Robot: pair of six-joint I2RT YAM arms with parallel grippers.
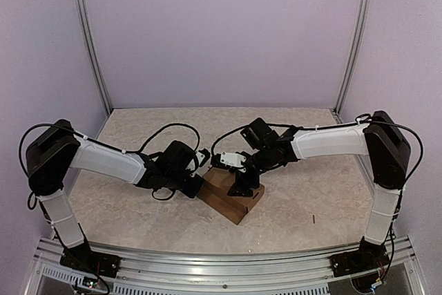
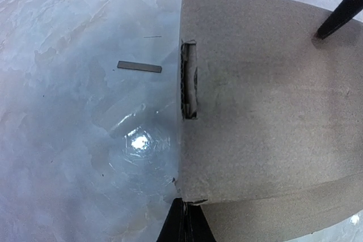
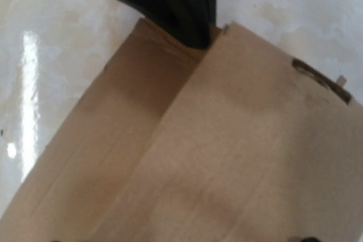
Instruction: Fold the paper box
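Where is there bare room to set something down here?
Free: the table behind both arms, and near patches either side of the paper box. Crowded: the middle, where left gripper and right gripper meet the box.

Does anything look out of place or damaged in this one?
One stray item: a small flat grey strip lies on the table beside the paper box, not touching it and seemingly no part of the fold. The box's slot has ragged edges. Nothing else stands out.
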